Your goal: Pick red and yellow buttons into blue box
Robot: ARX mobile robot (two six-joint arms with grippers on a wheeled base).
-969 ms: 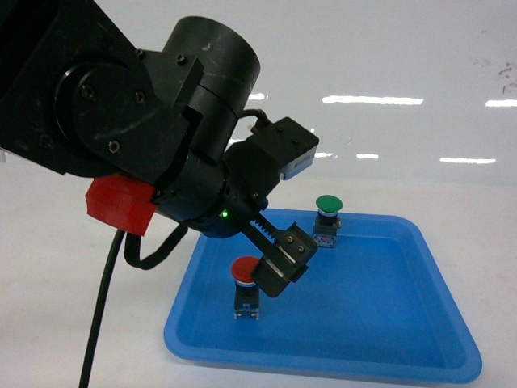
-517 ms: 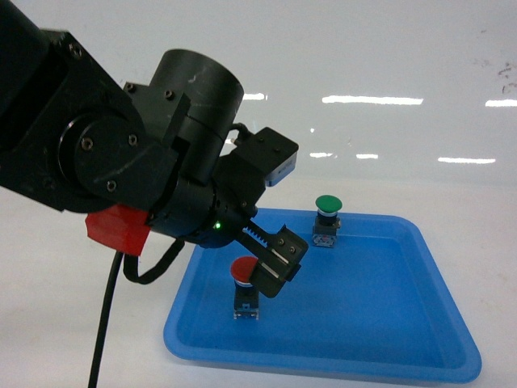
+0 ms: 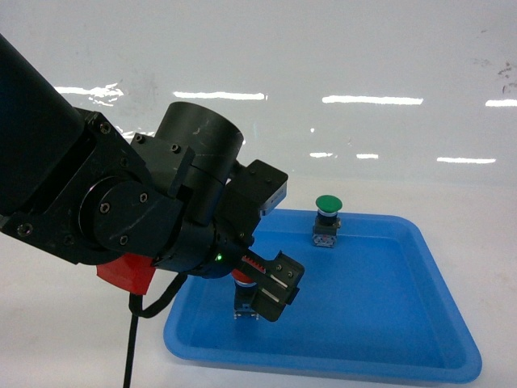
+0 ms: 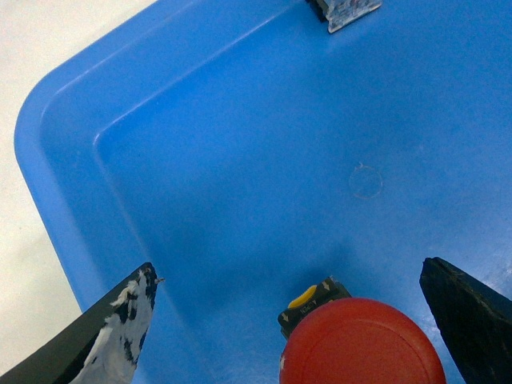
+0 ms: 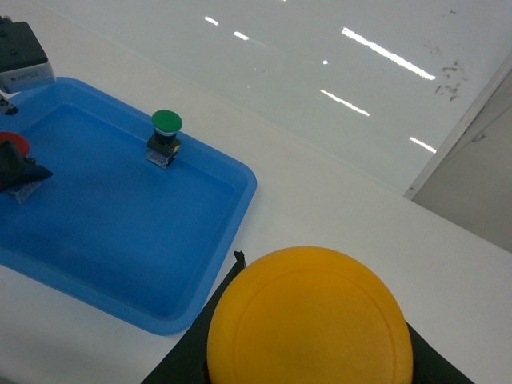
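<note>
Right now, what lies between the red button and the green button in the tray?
Only bare tray floor between red button and green button, clearest in the right wrist view.

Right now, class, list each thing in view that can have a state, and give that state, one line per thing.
Red button: upright in the tray, between open fingers, not gripped.
Yellow button: held in the right gripper, outside the tray.
Green button: upright at the tray's far side, untouched.
Blue tray: flat on the table.
Left gripper: open, straddling the red button.
</note>
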